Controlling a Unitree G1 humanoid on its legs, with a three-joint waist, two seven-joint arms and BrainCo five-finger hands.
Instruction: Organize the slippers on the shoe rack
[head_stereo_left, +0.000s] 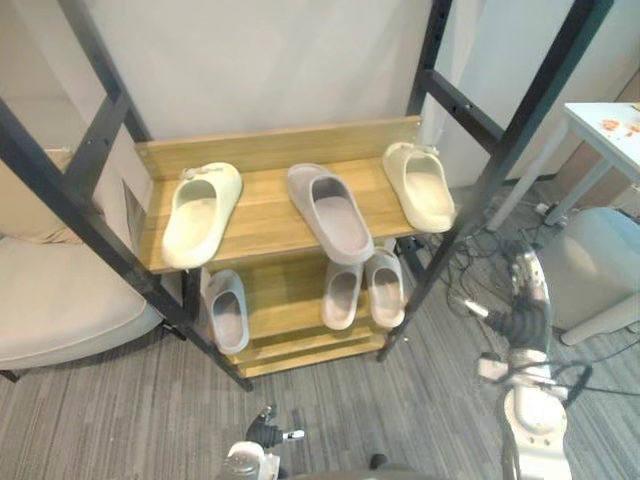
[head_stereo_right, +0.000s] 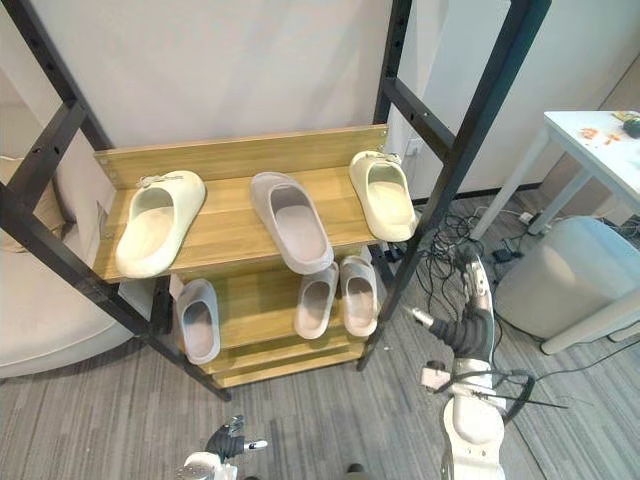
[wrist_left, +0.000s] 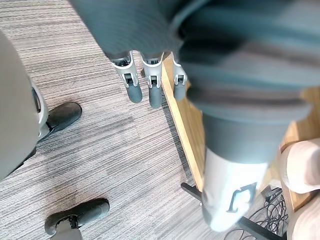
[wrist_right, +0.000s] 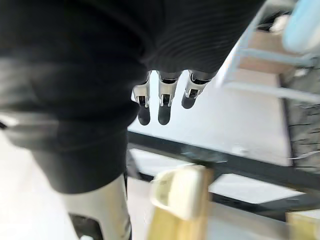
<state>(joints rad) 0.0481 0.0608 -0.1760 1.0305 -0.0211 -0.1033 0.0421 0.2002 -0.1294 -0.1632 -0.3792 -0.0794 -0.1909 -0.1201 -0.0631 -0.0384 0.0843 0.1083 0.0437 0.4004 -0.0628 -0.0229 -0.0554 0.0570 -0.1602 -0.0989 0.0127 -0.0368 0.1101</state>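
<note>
Six slippers sit on the shoe rack (head_stereo_left: 265, 215), whose wooden shelves hang in a black metal frame. On the upper shelf a cream slipper (head_stereo_left: 203, 212) lies at the left. A grey slipper (head_stereo_left: 330, 212) lies in the middle with its end over the front edge. A second cream slipper (head_stereo_left: 420, 186) lies at the right corner and also overhangs. On the lower shelf one grey slipper (head_stereo_left: 227, 310) lies at the left, apart from a grey pair (head_stereo_left: 341, 293) (head_stereo_left: 385, 288) lying side by side.

The right hand (wrist_right: 164, 102) is raised in front of the rack's right post, fingers straight and holding nothing. The left hand (wrist_left: 152, 80) hangs low over the grey carpet (head_stereo_left: 120, 420) beside the rack's bottom board, fingers likewise straight and empty.

A white table (head_stereo_left: 610, 125) and a pale grey rounded bin (head_stereo_left: 600, 265) stand to the right of the rack. A pale cushion (head_stereo_left: 60, 300) lies to its left.
</note>
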